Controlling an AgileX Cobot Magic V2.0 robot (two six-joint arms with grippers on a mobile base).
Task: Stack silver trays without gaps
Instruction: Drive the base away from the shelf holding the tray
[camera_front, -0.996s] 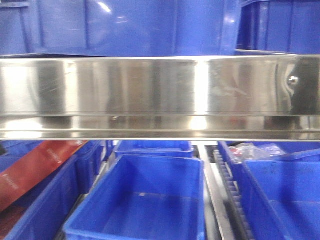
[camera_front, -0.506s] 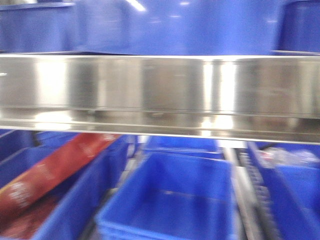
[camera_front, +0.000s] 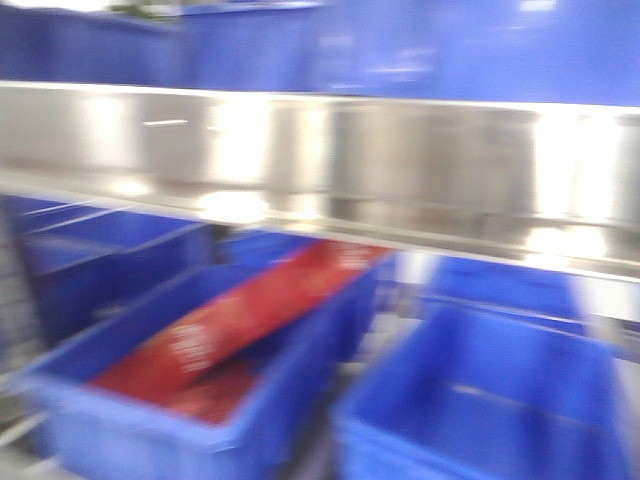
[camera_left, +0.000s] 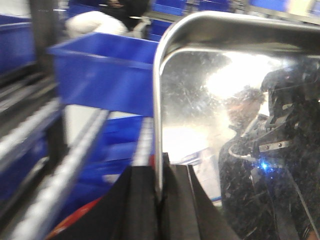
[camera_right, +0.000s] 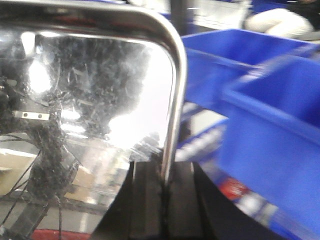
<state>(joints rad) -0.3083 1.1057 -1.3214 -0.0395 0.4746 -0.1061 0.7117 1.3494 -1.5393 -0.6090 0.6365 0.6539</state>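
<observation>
The left pincer is clamping the thin rim of a silver tray. One black finger is pressing on the outer side of the rim and the other is lying on the inner side, so the jaws are closed tightly on the metal. The tray is standing up before the left wrist camera with its rounded corner at the top. Its scuffed mirror base is reflecting bright light and dark parts of the arm. Behind the tray, to the left, a blue bin is sitting beside blurred metal bars.

The right pincer is gripping in the same manner. Its two black fingers are squeezing the rim of a silver tray between them, just below a rounded corner. I cannot tell whether this is the same tray as in the left wrist view. To the right of it, more blue bins are showing, out of focus.

The front view is strongly blurred, and neither tray nor pincer is appearing there. A long steel rail is crossing the whole picture. Under it, a red package is lying slanted inside a bin on the left, and another bin is standing just beside it on the right.
</observation>
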